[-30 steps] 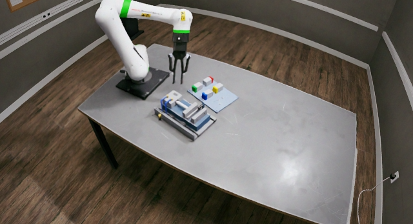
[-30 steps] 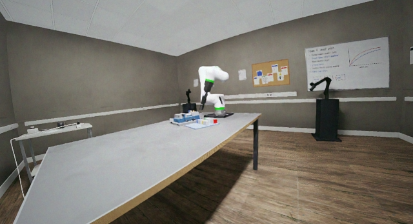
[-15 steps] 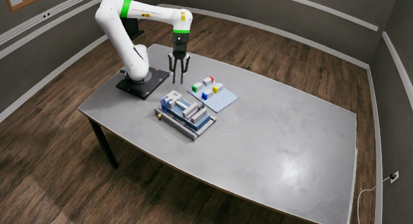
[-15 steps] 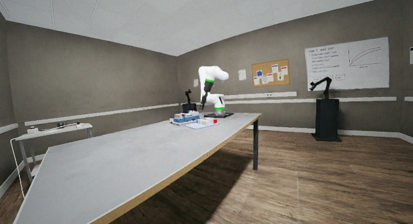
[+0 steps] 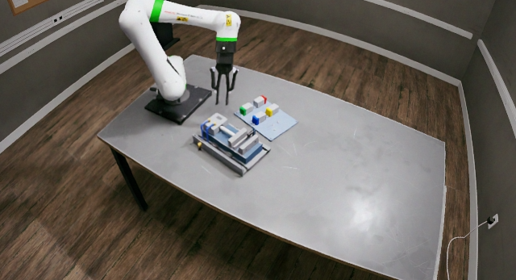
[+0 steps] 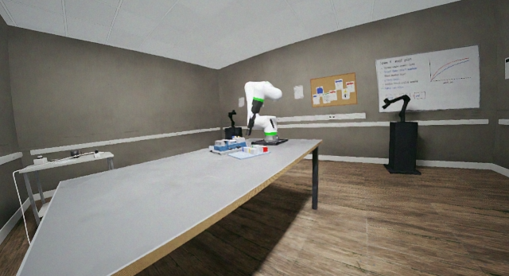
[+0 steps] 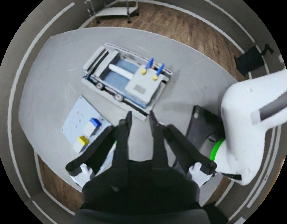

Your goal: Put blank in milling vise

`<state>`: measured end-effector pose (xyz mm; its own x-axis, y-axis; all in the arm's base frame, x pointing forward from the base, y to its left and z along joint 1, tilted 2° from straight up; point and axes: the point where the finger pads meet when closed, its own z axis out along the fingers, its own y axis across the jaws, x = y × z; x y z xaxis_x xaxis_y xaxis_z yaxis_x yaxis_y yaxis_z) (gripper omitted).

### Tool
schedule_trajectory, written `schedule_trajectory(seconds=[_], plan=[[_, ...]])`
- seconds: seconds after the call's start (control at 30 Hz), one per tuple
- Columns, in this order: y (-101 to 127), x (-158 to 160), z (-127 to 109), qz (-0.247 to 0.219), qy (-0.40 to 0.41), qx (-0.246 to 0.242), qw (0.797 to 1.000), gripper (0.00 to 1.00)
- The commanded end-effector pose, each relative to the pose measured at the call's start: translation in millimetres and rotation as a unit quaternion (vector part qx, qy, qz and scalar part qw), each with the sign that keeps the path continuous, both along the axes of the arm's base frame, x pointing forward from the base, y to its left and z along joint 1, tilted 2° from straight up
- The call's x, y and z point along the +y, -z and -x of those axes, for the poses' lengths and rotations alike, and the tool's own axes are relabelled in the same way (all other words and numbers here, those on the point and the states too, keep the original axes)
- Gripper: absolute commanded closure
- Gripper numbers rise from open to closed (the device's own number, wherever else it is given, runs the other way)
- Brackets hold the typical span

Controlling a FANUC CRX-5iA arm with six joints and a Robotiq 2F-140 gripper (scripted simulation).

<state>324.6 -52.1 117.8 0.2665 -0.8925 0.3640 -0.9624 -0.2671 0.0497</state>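
Observation:
The blank with the blue end (image 5: 261,117) (image 7: 91,128) lies on the light blue plate (image 5: 284,123) (image 7: 78,114), on the side near the vise. The milling vise (image 5: 253,156) (image 7: 106,80) stands beside the plate. Its fixed jaw (image 5: 249,144) is the end block without hoses. No blank shows between the jaws; the low bars are hard to make out. My gripper (image 5: 222,103) (image 6: 249,134) (image 7: 140,116) is partly open and empty, pointing down above the table between the robot base and the plate. In the wrist view its left finger hides part of the plate.
Blanks with green (image 5: 247,106), red (image 5: 260,101) and yellow (image 5: 272,109) (image 7: 80,144) ends lie on the plate. Small pins stand on it. Blue hoses (image 5: 205,128) rise at the vise's far end, near the robot base (image 5: 179,106).

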Motion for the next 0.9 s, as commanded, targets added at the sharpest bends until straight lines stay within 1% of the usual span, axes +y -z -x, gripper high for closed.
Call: schedule_trajectory(seconds=[0.0, 0.5, 0.53, 0.87], plan=[[-0.5, 0.1, -0.5, 0.000, 0.000, -0.001, 1.000, 0.67], [-0.5, 0.1, -0.5, 0.000, 0.000, -0.001, 1.000, 0.67], [-0.5, 0.1, -0.5, 0.000, 0.000, -0.001, 1.000, 0.00], [-0.5, 0.1, -0.5, 0.000, 0.000, -0.001, 1.000, 0.00]])
